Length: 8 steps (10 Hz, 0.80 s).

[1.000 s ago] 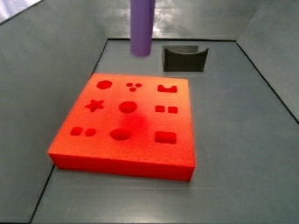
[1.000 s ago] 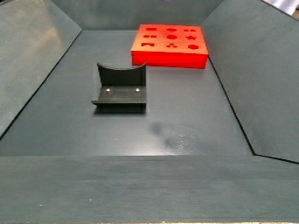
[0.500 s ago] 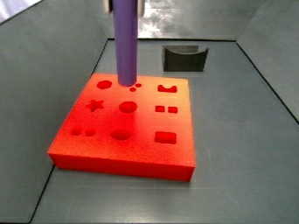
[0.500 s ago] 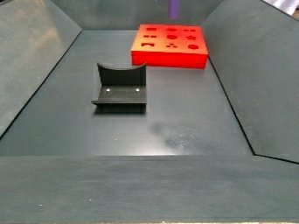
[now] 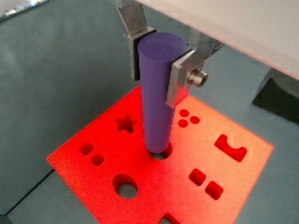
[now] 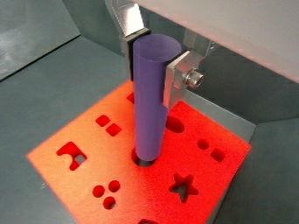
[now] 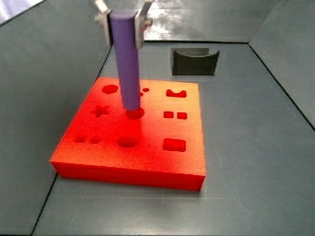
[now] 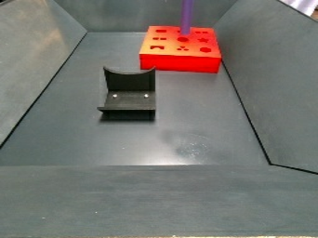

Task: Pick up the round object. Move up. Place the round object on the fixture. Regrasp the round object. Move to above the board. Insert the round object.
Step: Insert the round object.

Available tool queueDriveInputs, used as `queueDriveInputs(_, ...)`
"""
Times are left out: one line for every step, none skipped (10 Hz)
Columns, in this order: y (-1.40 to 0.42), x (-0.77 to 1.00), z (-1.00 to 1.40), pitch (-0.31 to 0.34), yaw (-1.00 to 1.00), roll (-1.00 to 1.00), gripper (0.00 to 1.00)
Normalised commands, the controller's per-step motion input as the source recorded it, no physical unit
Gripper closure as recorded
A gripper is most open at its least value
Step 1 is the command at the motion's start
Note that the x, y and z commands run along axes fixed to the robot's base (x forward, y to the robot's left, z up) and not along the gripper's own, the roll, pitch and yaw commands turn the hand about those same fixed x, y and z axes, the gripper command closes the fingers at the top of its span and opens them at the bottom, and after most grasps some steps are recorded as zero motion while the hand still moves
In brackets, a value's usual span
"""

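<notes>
Over the board [image 7: 129, 129], my gripper [image 5: 163, 54] holds the purple peg [image 5: 156, 96] tight, its tip just above a round hole [image 6: 142, 160]. If I tilt it, it may jam.

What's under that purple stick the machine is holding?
The tool grips the purple stick upright over the orange board. Its lower end is just above a round hole near the board's middle. The hole's depth is hidden.
</notes>
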Motion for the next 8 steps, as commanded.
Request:
queueDriveInputs(0.00, -0.23, -0.26, -0.141, -0.10, -0.20, 1.00)
queueDriveInputs(0.00, 0.00, -0.25, -0.074, -0.07, -0.17, 1.00)
queueDriveInputs(0.00, 0.01, -0.21, 0.000, -0.06, -0.09, 1.00)
queueDriveInputs(0.03, 0.11, -0.15, 0.019, -0.05, -0.01, 1.00)
queueDriveInputs(0.02, 0.09, -0.14, 0.013, -0.03, -0.01, 1.00)
queueDriveInputs(0.00, 0.12, -0.19, 0.000, -0.03, -0.03, 1.00)
queueDriveInputs(0.01, 0.22, -0.23, 0.011, -0.05, -0.04, 1.00)
queueDriveInputs(0.08, 0.29, -0.26, 0.067, -0.03, 0.00, 1.00)
